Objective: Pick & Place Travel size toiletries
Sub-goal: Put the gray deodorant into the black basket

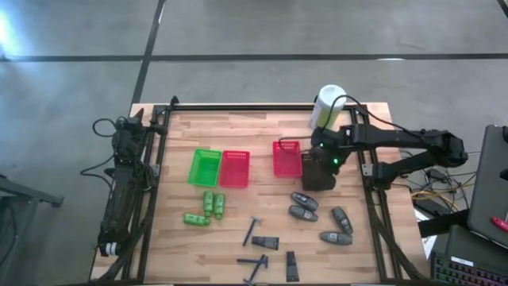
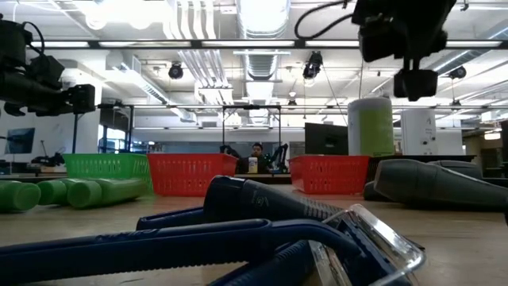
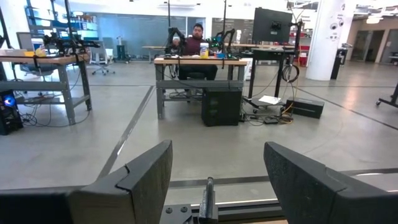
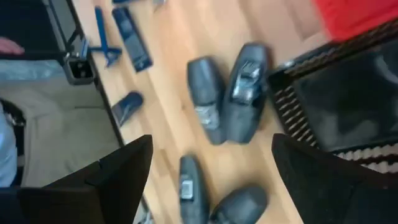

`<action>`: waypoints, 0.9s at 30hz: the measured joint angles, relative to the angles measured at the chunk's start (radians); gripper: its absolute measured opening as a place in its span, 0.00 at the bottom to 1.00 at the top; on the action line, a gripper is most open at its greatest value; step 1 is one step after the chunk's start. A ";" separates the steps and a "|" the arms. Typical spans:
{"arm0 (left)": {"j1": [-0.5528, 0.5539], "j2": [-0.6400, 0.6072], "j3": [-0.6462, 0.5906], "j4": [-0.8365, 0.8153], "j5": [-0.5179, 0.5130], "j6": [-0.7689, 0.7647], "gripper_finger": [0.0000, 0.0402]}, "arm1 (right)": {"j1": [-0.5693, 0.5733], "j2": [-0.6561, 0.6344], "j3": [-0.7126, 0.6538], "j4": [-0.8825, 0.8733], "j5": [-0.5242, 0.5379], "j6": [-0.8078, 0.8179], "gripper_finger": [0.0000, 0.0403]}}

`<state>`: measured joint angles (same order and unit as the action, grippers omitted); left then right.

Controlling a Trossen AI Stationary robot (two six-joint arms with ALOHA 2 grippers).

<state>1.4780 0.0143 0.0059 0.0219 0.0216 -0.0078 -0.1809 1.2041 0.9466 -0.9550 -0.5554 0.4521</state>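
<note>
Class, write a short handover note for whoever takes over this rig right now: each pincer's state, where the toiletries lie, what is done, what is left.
Left pincer: open, empty, parked at the table's left edge.
Right pincer: open, empty, above the black basket, looking down at the grey containers.
Three green bottles lie on the wood in front of the green basket.
Four grey containers lie right of centre; black sticks and wedge tubes at the front edge.
Done: nothing visibly sorted; the green basket and two red baskets look empty from above.
Left: everything.
</note>
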 joint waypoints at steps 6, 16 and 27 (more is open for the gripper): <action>0.000 0.000 0.000 0.000 0.000 0.000 0.65 | 0.116 -0.011 -0.025 -0.009 0.010 0.095 0.90; 0.000 0.000 0.000 0.000 0.000 0.000 0.65 | 0.258 -0.011 -0.169 -0.172 0.036 0.537 0.93; 0.000 0.001 0.000 0.000 0.000 0.000 0.65 | 0.460 -0.020 -0.221 -0.065 0.065 0.863 0.93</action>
<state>1.4780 0.0151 0.0059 0.0219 0.0216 -0.0080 0.2795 1.1843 0.7258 -1.0196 -0.4899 1.3151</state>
